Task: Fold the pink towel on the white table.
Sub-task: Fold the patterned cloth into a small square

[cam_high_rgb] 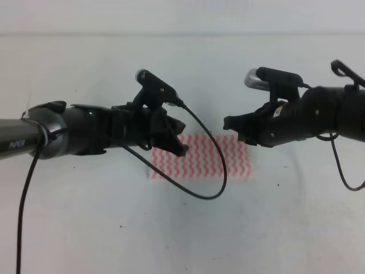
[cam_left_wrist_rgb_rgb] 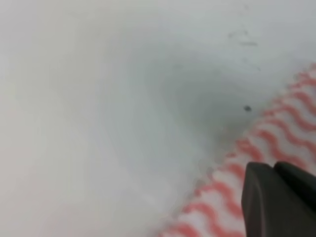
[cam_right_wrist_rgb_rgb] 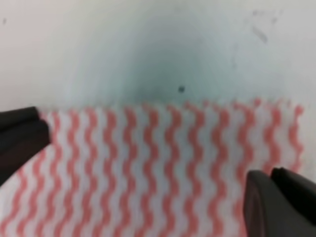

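One thin rectangular cloth, pink-and-white wavy-striped towel point(cam_high_rgb: 201, 157), lies flat at the middle of the plain white table point(cam_high_rgb: 85, 222), with two black claws poised above its short ends.

A fold could go askew: thin cloth may slip from a shallow pinch, or one claw may catch its edge before the other and drag it crooked. From the towel's centre, the left gripper point(cam_high_rgb: 178, 145) sits at about 10 o'clock over the left edge, the right gripper point(cam_high_rgb: 236, 128) at about 1 o'clock over the right corner. The right gripper's fingers point(cam_right_wrist_rgb_rgb: 279, 202) are spread wide, holding nothing; the left's spread I cannot tell, one fingertip point(cam_left_wrist_rgb_rgb: 276, 202) showing over the cloth.
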